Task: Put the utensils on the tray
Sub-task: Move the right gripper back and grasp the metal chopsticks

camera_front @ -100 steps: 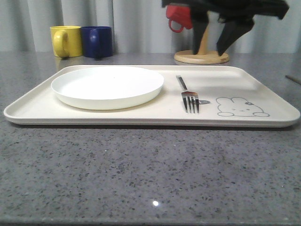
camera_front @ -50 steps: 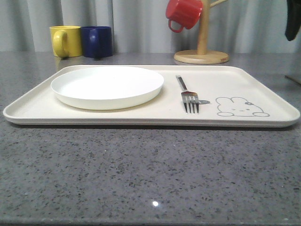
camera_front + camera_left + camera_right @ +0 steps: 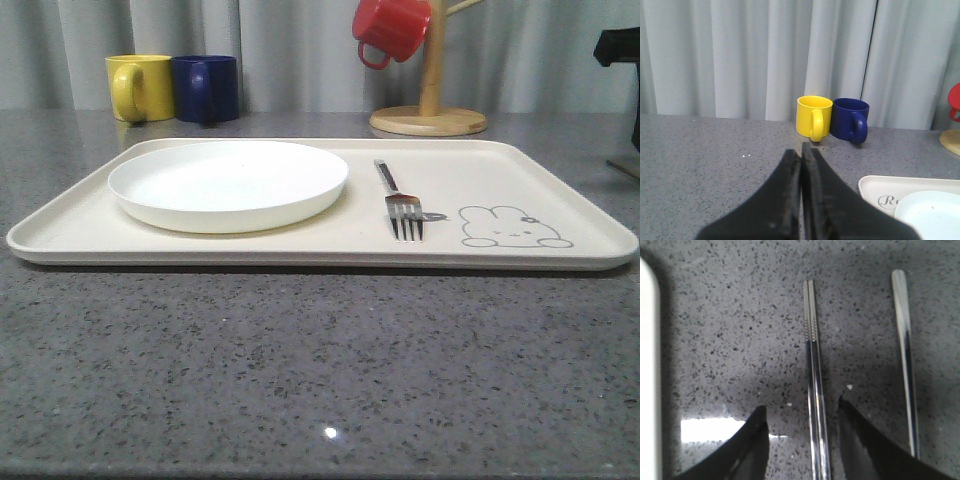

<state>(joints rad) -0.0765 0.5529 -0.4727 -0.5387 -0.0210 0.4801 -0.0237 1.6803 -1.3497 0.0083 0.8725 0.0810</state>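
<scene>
Already the fork lies on the cream tray, tines toward the camera, between the white plate and the rabbit drawing. The chopsticks lie side by side, touching, on the speckled grey table, off the tray, and another slim utensil handle lies near them. The right gripper hangs over the chopsticks with fingers spread apart on both sides, grasping nothing. The left gripper is pressed together and empty, pointing toward the yellow mug and blue mug.
</scene>
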